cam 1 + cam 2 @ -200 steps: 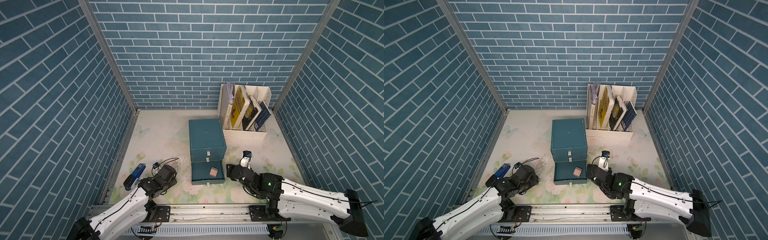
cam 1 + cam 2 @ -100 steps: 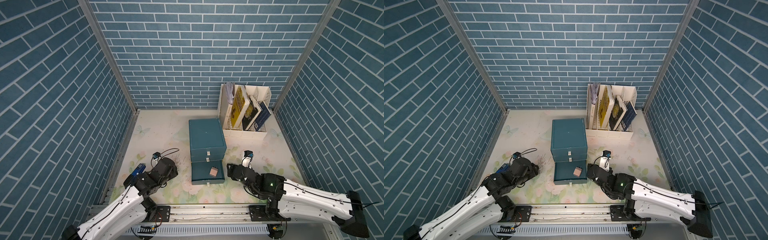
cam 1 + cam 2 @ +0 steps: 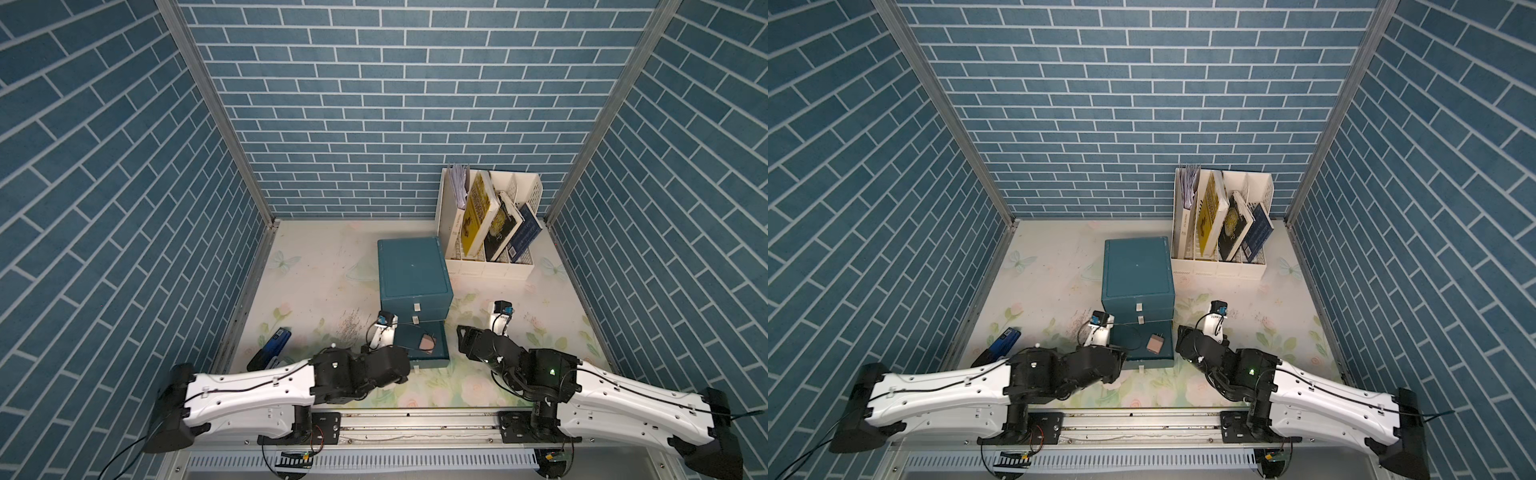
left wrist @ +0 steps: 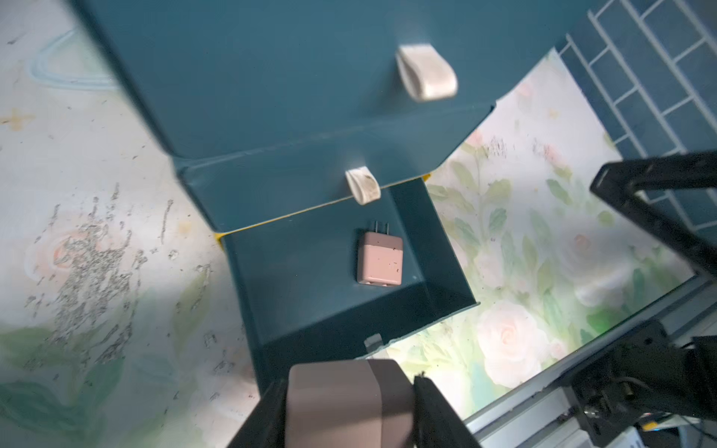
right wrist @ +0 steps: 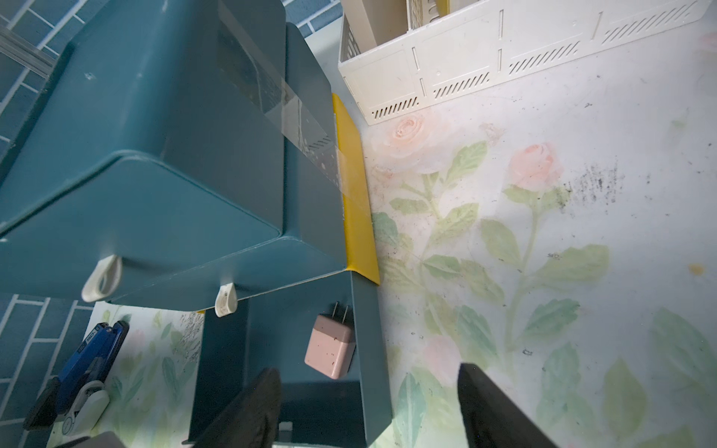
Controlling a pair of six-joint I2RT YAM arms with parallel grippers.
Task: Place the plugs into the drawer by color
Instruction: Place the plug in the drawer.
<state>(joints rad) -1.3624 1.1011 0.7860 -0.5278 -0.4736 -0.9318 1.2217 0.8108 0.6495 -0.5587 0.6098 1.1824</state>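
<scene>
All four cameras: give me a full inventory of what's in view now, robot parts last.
drawer chest: one, dark teal, mid-table; bottom drawer pulled open
loose pink plug: one, dusty pink, lying in bottom drawer
held pink plug: one, dusty pink, in the left gripper
book rack: one, white, beside the chest, farther back
books: at least three, yellow, black, blue, in the rack
hand tool: one, blue, by the left arm
left gripper: one, black, shut on the held pink plug
right gripper: one, black, open, beside drawer
</scene>
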